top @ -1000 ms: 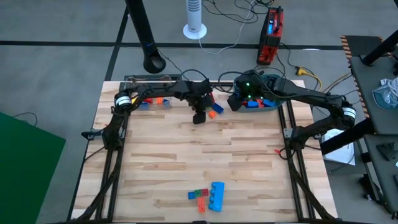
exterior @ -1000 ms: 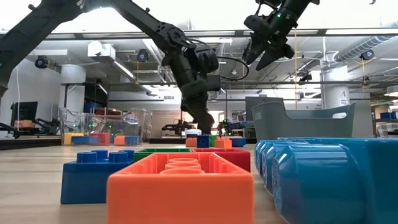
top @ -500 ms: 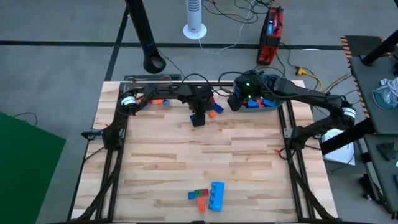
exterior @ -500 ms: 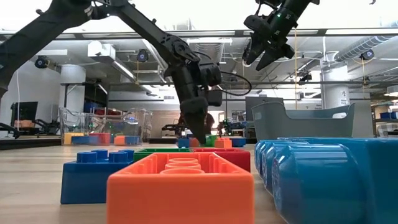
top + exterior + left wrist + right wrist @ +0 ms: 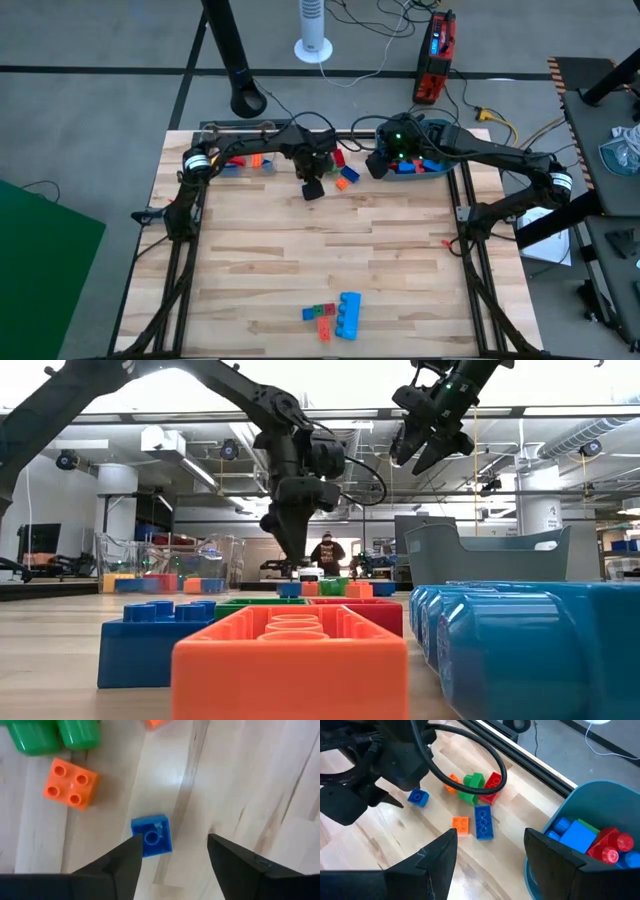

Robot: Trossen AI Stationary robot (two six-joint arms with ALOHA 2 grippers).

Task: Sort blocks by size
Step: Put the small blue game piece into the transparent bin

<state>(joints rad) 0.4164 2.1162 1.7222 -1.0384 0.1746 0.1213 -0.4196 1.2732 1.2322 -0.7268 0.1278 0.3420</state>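
At table's 12 o'clock, left gripper (image 5: 172,852) hangs wide apart over a tiny blue four-stud block (image 5: 151,836), lying upside down; orange four-stud block (image 5: 70,783) at its 10 o'clock. Right gripper (image 5: 487,852) spread wide, empty, beside teal tub (image 5: 555,827) of chunky blocks. Pale wood planks (image 5: 300,250); more blocks (image 5: 335,315) at 6 o'clock. Grey floor, white fan (image 5: 312,28).

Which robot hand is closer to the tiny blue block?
The left hand. It hangs open right over the tiny blue block. The right hand is farther off, open, up by the teal tub.
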